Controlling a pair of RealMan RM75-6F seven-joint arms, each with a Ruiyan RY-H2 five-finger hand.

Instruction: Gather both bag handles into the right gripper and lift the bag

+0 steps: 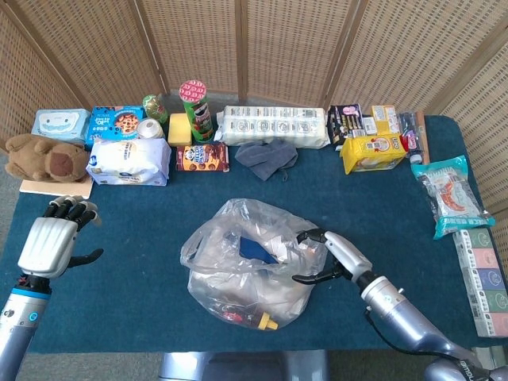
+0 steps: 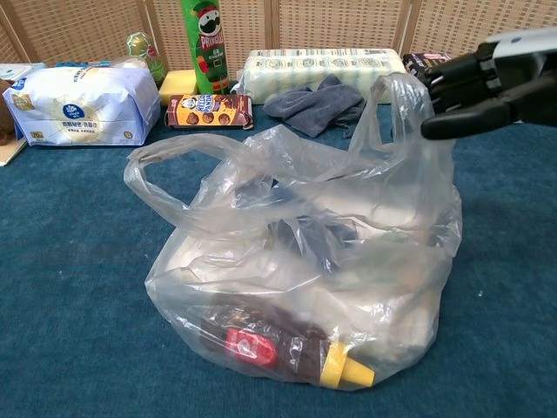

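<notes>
Head view: we see the bag [image 1: 246, 266] mid-table, right hand [image 1: 332, 257] at its right edge, fingers hooked at one handle; whether it grips, we can't tell. Left hand [image 1: 49, 244] off to the side, spread, holding nothing.

Chest view: right hand [image 2: 484, 83] beside the raised handle [image 2: 402, 104]; other handle [image 2: 165, 165] loose.

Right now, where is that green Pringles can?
In the head view the Pringles can stands upright in the back row, left of centre, between the yellow sponge and the long white pack, behind the small brown cookie box.
</notes>
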